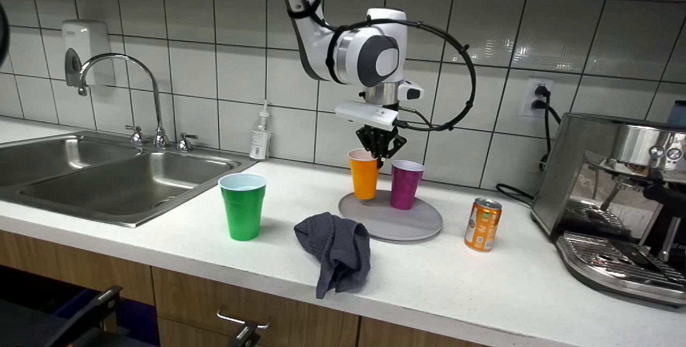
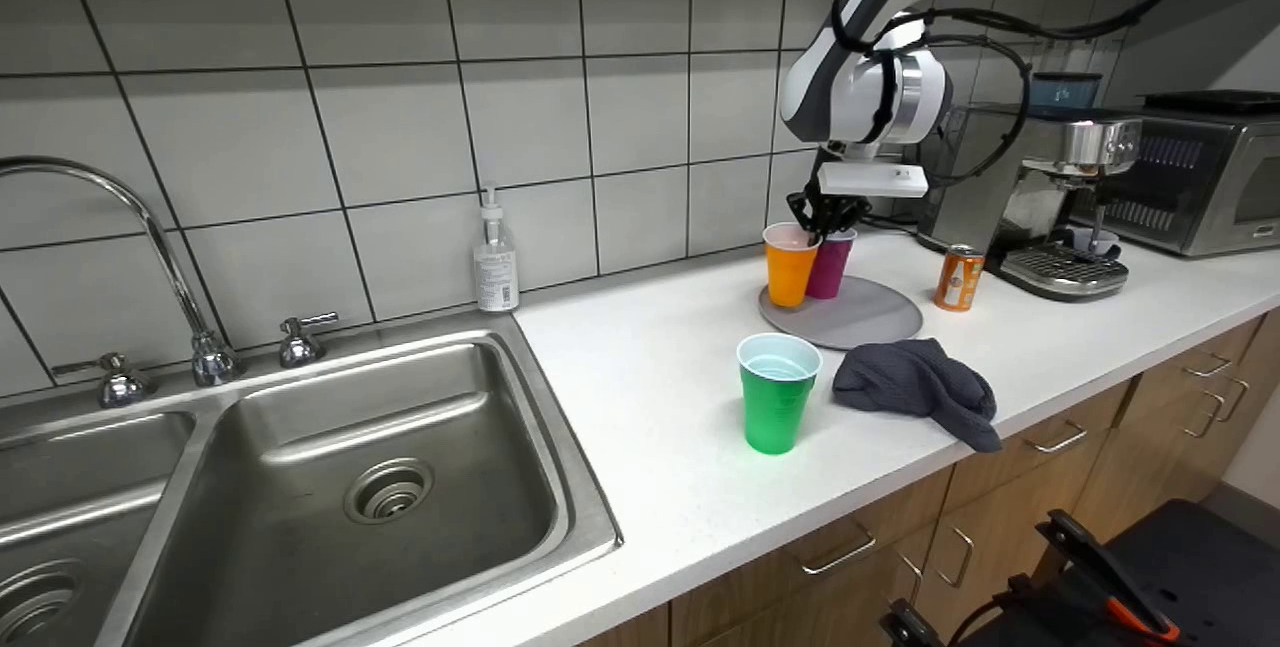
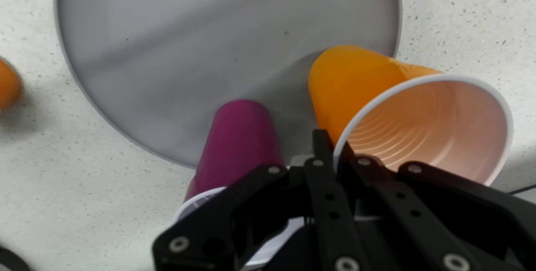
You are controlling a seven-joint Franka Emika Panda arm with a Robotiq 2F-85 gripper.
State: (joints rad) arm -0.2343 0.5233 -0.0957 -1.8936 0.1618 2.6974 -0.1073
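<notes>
drawers (image 1: 187, 304): wood fronts, low in front, under the edge of the counter (image 1: 429, 282).
counter: white and speckled, running back to the tiled wall (image 1: 241, 76).
cloth (image 1: 335, 253): dark grey, crumpled, one end reaching the counter's front edge.
green cup (image 1: 244, 210): upright, pale inside, left of the cloth in both exterior views and apart from it.
can (image 1: 482, 226): small, orange, standing right of the plate (image 1: 396, 226) in both exterior views, near it but clear of its rim.
espresso machine (image 1: 589, 148): silver, farther right than the can.
plate: round, flat, grey, lying behind the cloth.
purple cup (image 1: 406, 186): upright on the plate, white-rimmed.
gripper (image 3: 335, 143): black, pointing down between the purple cup and the orange cup (image 1: 364, 181), its fingers clamped on the orange cup's rim, one within the cup and one outside, on the side toward the purple cup.
orange cup: mouth up, its base near the plate's back edge; whether the base bears on the plate is hard to tell.
soap bottle (image 1: 260, 138): clear, pump-topped, at the corner of the steel sink (image 2: 570, 467).
faucet (image 1: 157, 100): chrome, arched, against the wall.
</notes>
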